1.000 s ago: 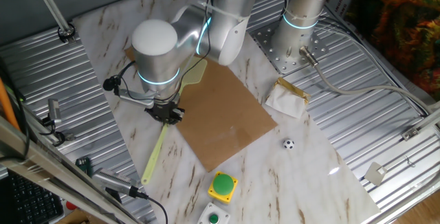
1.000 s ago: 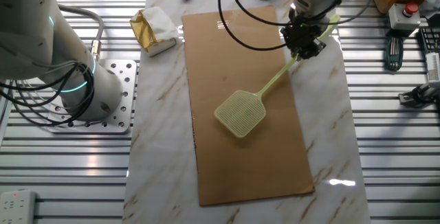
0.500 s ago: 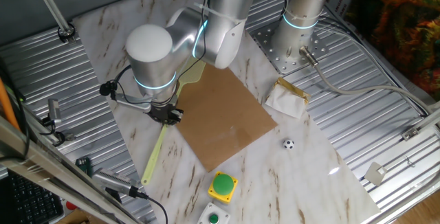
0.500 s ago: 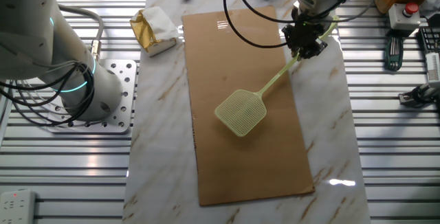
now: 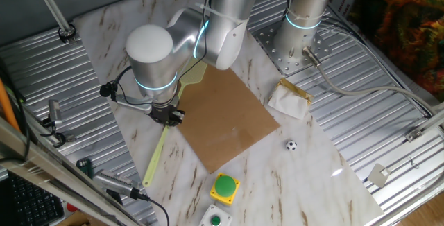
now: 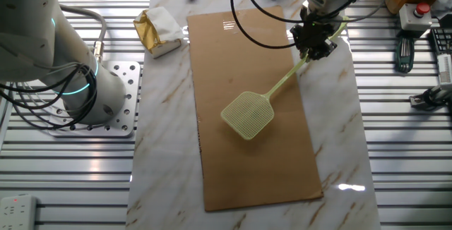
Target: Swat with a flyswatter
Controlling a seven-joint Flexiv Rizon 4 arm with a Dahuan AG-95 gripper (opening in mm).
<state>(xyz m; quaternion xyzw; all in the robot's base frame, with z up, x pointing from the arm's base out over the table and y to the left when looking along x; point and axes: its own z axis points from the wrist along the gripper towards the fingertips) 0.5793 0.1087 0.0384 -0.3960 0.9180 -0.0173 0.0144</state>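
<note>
The pale yellow-green flyswatter (image 6: 247, 116) lies with its mesh head flat on the brown board (image 6: 247, 166). Its thin handle (image 6: 282, 83) runs up to the right, off the board's edge. My gripper (image 6: 314, 44) stands over the upper part of the handle, fingers closed around it. In one fixed view the gripper (image 5: 166, 116) sits on the handle (image 5: 155, 158), and the arm hides a small part of the head (image 5: 197, 74).
A round green button on a yellow base (image 5: 225, 186) and a white switch box (image 5: 216, 218) stand near the table's front edge. A small black-and-white ball (image 5: 291, 145) and a white-and-gold packet (image 5: 290, 99) lie beside the board. A second arm's base (image 6: 106, 96) stands at the side.
The arm shifted slightly along the handle between one second and half a second ago, then stayed still. The flyswatter has not moved.
</note>
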